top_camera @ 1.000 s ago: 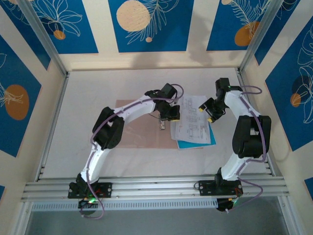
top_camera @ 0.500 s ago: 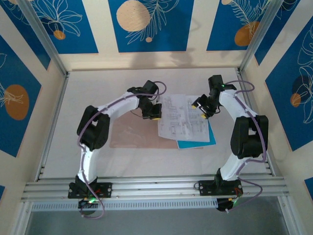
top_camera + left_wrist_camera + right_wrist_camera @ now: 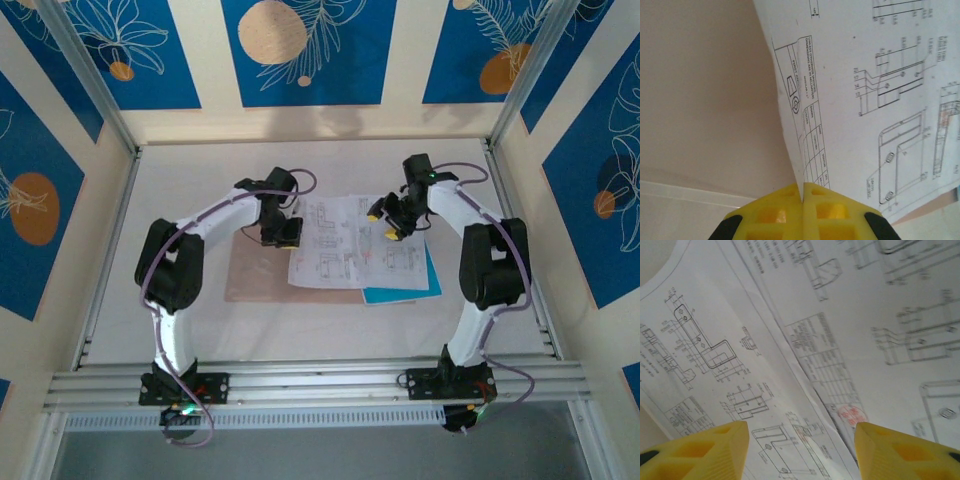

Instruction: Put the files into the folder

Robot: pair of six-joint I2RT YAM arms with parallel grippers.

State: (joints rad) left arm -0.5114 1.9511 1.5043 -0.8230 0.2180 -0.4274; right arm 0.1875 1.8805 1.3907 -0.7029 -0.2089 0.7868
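Hazard, centre of overhead view: left gripper [image 3: 802,190] pinched shut on edge of files [image 3: 345,245]; right gripper [image 3: 802,450] half open, empty. Expect fanning or tearing from one-edge drag across folder [image 3: 250,280].

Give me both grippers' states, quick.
Left gripper: closed on the edge of a paper sheet.
Right gripper: open over the papers, holding nothing.

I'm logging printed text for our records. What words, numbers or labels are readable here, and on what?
No text reads for certain.
Files, sheet pinched in the shut left gripper: title block and dimension figures, too small to read.
Files below the open right gripper: notes and a red stamp, blurred.
Folder: no print seen.
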